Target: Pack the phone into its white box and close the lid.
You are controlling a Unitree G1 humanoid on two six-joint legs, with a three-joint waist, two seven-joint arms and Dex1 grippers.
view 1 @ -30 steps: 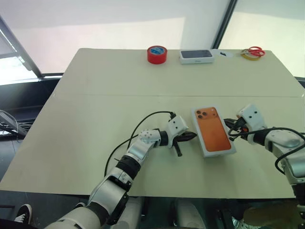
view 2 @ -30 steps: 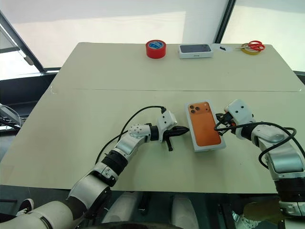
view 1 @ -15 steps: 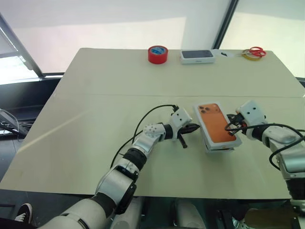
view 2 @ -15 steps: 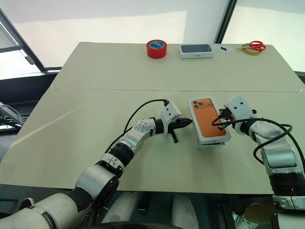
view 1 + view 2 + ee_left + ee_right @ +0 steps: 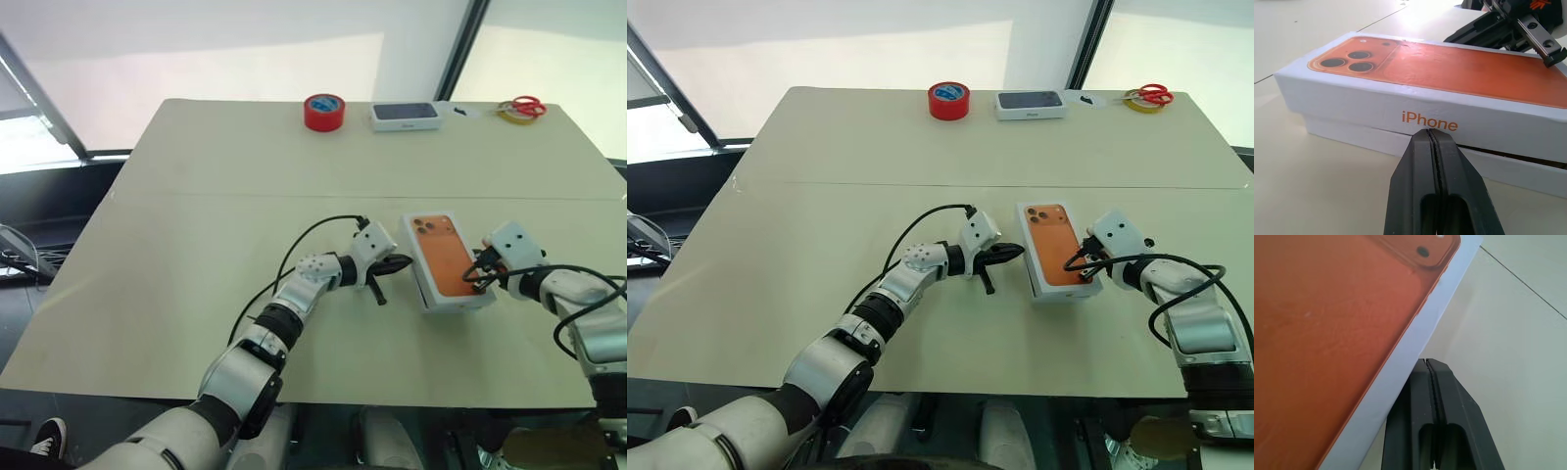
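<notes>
The big pale table (image 5: 196, 245) carries everything, and near its middle-right sits the white box (image 5: 1415, 147) with the lid (image 5: 1376, 100) resting on top of it; the orange phone picture with three lenses is printed on that lid, so the phone itself looks to be already inside, though I cannot see it. In the left wrist view the lid is not fully down: a dark gap opens between lid and base along the side toward the left arm, so it sits slightly tilted. The left gripper (image 5: 394, 265), fingers pressed together and holding nothing, has its tip right at the lid's left side wall, while the right gripper (image 5: 477, 277), also closed on nothing, is at the lid's right edge, near corner. To finish well, I'd say the left arm should brace the box so it cannot slide, while the right presses straight down on the raised side, gently and evenly, until the gap disappears; pushing sideways would just skate the whole box across the table. By count: one orange-topped box and lid, two grippers, and along the far edge one red tape roll (image 5: 323, 112), one closed dark-topped white box (image 5: 404, 116), one pair of red scissors (image 5: 526, 104) lying on one yellowish tape ring (image 5: 510, 115).
</notes>
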